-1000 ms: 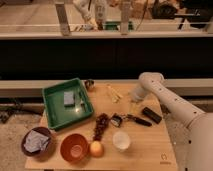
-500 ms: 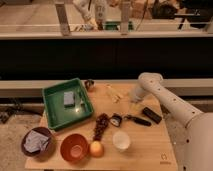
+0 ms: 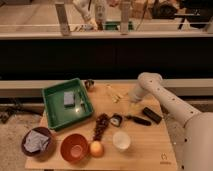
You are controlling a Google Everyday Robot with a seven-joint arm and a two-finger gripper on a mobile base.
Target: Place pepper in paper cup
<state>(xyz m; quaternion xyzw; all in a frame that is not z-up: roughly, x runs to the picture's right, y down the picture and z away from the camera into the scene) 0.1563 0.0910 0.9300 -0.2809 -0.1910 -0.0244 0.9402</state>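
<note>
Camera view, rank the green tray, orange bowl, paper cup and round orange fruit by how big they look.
1. green tray
2. orange bowl
3. paper cup
4. round orange fruit, only a little smaller than the cup
The tray sits farther back, yet plainly looks largest. The gripper hangs over the table's far right part.

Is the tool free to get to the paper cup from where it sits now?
Probably yes. The tool is low over the table behind the paper cup, which stands upright and open. Only low dark items lie between; passing above them looks free.
</note>
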